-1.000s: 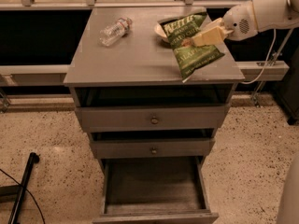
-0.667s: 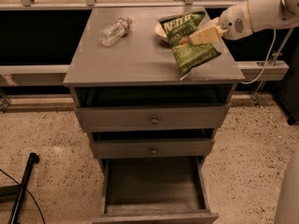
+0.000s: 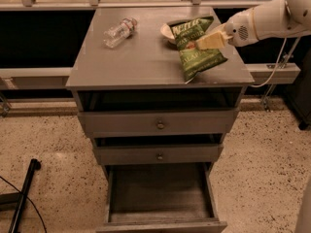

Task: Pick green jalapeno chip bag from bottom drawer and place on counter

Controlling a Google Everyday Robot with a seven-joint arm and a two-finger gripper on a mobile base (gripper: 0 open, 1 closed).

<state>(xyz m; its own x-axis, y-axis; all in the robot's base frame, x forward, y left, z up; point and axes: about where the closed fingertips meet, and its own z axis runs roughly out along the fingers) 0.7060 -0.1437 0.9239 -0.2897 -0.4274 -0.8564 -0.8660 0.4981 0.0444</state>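
Gripper: my gripper (image 3: 200, 43) is over the right rear part of the bench, its pale fingers (image 3: 214, 39) opening at the green jalapeno chip bag.
Arm: my white arm (image 3: 262, 18) reaches in from the right edge of the view.
Green jalapeno chip bag (image 3: 201, 62): out of the drawer and on the right side of the bench, tilted, dark top band towards the back, lighter green end towards the front edge. The lower end seems to rest on the surface, though I cannot be sure it touches.
Bench (image 3: 146, 57): the flat grey top of the drawer cabinet; it carries the bag, a dish and a bottle.
Dish (image 3: 166, 31): small, pale and shallow, just behind the bag's top, which hides part of it. I cannot tell what it holds.
Bottle (image 3: 119, 30): clear plastic, lying on its side at the left rear, well apart from the bag.
Bottom drawer (image 3: 158, 191): pulled fully out, its plain grey floor in full view.
Middle drawer (image 3: 126, 154): pushed in, round knob at the centre.
Top drawer (image 3: 121, 123): pushed in, round knob at the centre, a dark gap above it.
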